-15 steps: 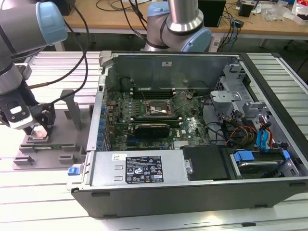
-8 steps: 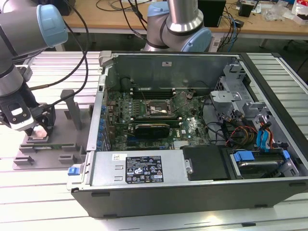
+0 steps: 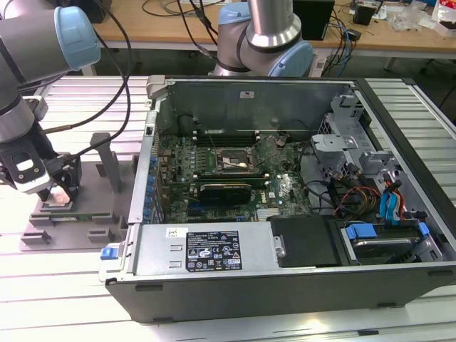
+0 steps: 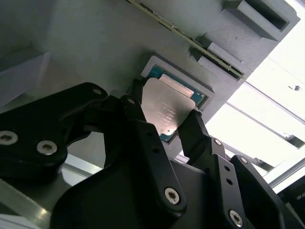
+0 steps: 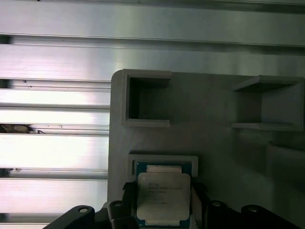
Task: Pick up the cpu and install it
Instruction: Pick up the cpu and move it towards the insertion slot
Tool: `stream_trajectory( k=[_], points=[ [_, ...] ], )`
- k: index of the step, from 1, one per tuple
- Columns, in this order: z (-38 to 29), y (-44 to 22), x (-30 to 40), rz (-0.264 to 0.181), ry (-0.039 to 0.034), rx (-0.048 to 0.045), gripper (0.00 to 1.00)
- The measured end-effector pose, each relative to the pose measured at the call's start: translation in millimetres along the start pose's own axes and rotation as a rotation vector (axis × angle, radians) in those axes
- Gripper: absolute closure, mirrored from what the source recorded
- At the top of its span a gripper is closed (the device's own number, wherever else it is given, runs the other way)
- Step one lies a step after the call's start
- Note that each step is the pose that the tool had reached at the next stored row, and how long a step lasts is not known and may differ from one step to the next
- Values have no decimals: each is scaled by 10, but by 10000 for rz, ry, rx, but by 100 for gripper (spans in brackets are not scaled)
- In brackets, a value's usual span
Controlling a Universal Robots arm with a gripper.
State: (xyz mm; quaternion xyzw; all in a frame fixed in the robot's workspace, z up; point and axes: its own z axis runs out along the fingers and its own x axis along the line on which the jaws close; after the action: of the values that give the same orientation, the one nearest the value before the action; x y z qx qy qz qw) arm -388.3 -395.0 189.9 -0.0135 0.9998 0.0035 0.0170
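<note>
Aluminium slatted table (image 3: 57, 299) carries the grey tray (image 3: 35, 239). Open PC case (image 3: 285, 192) lies just beside the tray, on the exterior view's right of it. Gripper (image 3: 60, 192) is low over the tray. Its fingers (image 4: 193, 131) are drawn in against two opposite edges of the cpu (image 5: 163, 193), clamping it. The cpu sits flat in the tray's square recess, silver top up.

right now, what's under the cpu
The cpu lies in a shallow square pocket of the grey tray; the pocket's raised rim shows around it. The pocket floor beneath is covered by the chip.
</note>
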Motion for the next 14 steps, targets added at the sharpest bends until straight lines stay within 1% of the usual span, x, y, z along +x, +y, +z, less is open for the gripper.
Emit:
stream_trajectory(
  k=[3,5,7,9,14],
  points=[
    [-8,0,0,0,-3,0,45],
    [-34,0,-2,-1,-2,2,45],
    [-118,0,-4,-1,0,2,45],
    [-179,1,-6,-1,-1,1,45],
    [-289,2,-10,0,0,2,45]
  ],
)
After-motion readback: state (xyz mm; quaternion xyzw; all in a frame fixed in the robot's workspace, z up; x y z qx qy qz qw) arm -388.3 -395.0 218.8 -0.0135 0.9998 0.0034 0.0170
